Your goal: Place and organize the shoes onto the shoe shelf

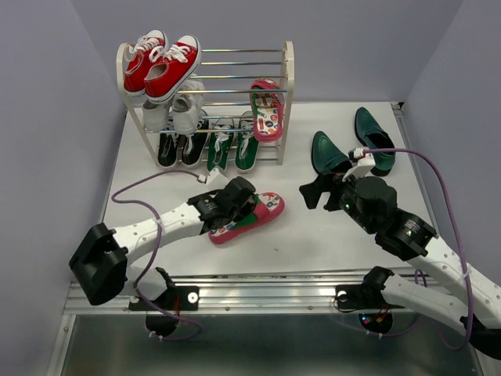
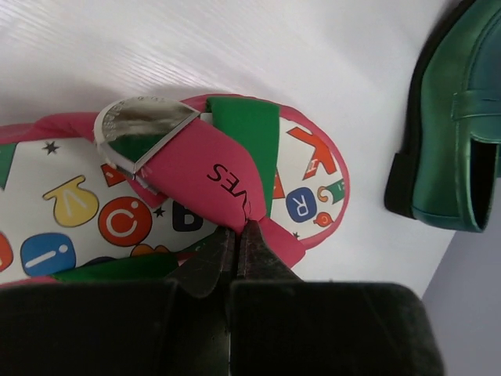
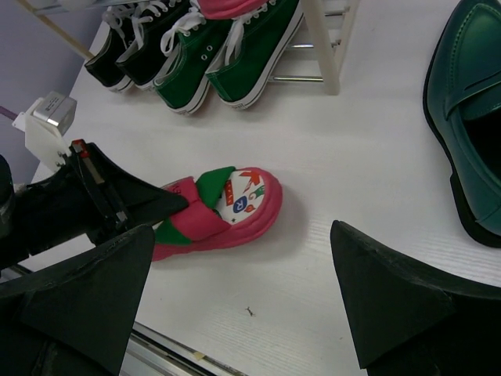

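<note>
The pink flip-flop (image 1: 264, 209) bears a multicoloured lettered insole (image 2: 117, 221); the loafers (image 1: 374, 135) are dark green.

The left arm (image 1: 156, 227) and right arm (image 1: 454, 262) have smooth white shells between bulky black joint housings. A purple cable (image 1: 407, 152) runs along each. The left tool (image 2: 235, 235) has slim, tapered black fingers, and the right tool (image 3: 241, 229) has broad black wedges.
</note>
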Action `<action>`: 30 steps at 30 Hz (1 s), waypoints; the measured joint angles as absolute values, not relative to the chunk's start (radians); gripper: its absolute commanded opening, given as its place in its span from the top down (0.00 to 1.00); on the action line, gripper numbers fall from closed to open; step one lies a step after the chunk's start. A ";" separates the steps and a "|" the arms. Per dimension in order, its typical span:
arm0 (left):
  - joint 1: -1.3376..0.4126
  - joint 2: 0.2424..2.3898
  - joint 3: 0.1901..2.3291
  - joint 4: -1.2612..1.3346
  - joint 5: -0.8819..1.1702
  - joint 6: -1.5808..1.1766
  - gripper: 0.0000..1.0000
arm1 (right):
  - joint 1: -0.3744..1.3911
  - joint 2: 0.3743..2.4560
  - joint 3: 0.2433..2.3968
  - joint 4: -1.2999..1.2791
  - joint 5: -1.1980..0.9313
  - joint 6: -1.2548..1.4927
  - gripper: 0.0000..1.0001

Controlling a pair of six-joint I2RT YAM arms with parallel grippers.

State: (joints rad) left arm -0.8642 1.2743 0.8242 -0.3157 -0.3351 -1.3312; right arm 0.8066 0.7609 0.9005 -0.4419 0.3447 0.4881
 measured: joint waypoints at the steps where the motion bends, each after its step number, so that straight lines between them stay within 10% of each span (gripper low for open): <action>1: -0.881 1.304 0.854 -0.305 -0.347 -1.356 1.00 | 0.807 0.761 0.900 -0.442 0.345 0.491 0.00; 7: -0.964 1.515 1.047 -0.289 -0.397 -1.484 1.00 | 0.807 0.768 0.900 -0.447 0.345 0.500 0.00; 18: -0.989 1.798 1.285 -0.302 -0.393 -1.445 0.09 | 0.807 0.760 0.900 -0.515 0.353 0.518 0.00; 30: -1.024 1.671 1.282 -0.331 -0.398 -1.046 0.01 | 0.807 0.768 0.900 -0.533 0.371 0.521 0.00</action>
